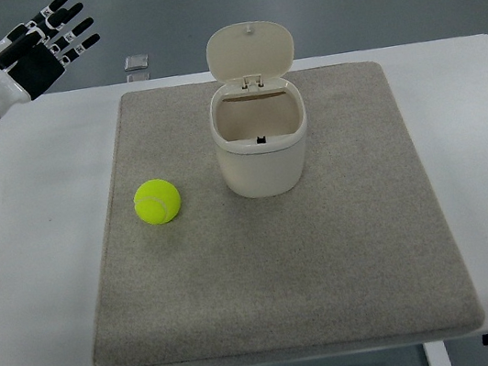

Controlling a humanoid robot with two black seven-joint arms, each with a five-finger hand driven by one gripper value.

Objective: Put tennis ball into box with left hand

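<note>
A yellow-green tennis ball (157, 201) lies on the left part of a grey mat (276, 271). To its right stands a cream box (261, 143) with its hinged lid (250, 50) flipped up and back, so the inside shows empty. My left hand (50, 42) hovers at the upper left, above the table's far edge, well away from the ball. Its black and white fingers are spread and hold nothing. The right hand is not in the picture.
The mat covers most of a white table (35, 272). A small grey square object (137, 63) lies on the floor beyond the table's far edge.
</note>
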